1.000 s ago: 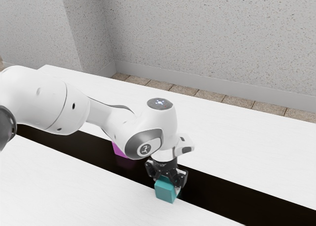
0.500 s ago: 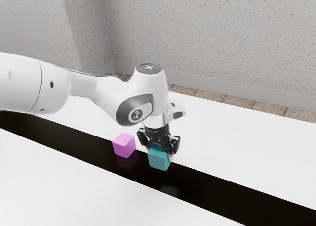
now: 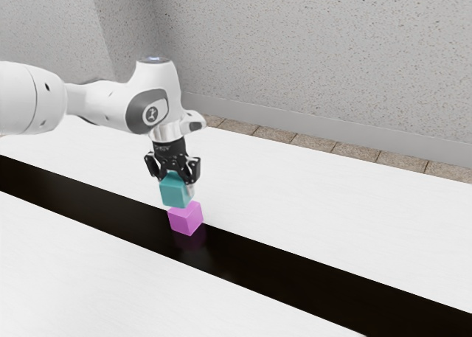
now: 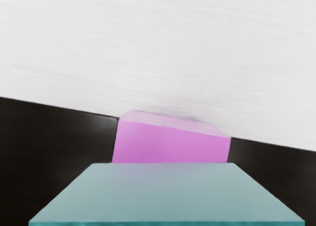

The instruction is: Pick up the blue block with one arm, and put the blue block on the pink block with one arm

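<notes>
The blue block (image 3: 175,191) is clamped between the two fingers of the gripper (image 3: 175,175), which are closed on it from two sides. It is held directly over the pink block (image 3: 184,218). In the exterior view its lower edge is seen very near the pink block's top face, and whether the two already touch cannot be told. The pink block rests on the black strip (image 3: 310,285) of the white table (image 3: 354,197).

The step in hand is judged to be the placing. In the exterior view the blue block appears shifted slightly toward that view's left of the pink block. In the wrist view part of the pink block (image 4: 170,142) is seen beyond the blue block (image 4: 165,196). The blue block should therefore be centred over the pink block before it is lowered. It should be kept level and brought down slowly until full contact is made. Only then should the fingers be opened, and the hand should be lifted straight up from the pink block so that nothing is dragged sideways.
</notes>
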### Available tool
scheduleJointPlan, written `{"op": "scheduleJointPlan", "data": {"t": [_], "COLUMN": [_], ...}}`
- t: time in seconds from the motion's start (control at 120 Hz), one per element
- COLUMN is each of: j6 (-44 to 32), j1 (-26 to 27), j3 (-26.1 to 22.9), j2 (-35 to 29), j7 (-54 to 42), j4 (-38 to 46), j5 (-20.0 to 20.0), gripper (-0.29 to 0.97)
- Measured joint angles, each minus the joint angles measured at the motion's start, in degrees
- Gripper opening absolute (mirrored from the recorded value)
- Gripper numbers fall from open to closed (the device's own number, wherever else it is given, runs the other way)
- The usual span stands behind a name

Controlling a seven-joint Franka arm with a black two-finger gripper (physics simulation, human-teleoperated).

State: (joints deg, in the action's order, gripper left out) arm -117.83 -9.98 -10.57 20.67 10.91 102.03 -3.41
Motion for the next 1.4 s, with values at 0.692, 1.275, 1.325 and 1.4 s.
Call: {"op": "scheduleJointPlan", "data": {"t": [0.692, 1.275, 1.325, 1.4], "j6": [1.19, 1.14, 1.13, 1.13], "j1": [-3.57, -3.09, -3.11, -3.06], "j3": [-3.71, -3.27, -3.21, -3.10], "j2": [2.64, 1.77, 1.78, 1.78], "j7": [-15.48, -16.60, -16.48, -16.31], "j4": [-2.51, -1.37, -1.37, -1.37], "j5": [-0.44, 0.30, 0.31, 0.33], "gripper": [0.35, 0.35, 0.35, 0.36]}}
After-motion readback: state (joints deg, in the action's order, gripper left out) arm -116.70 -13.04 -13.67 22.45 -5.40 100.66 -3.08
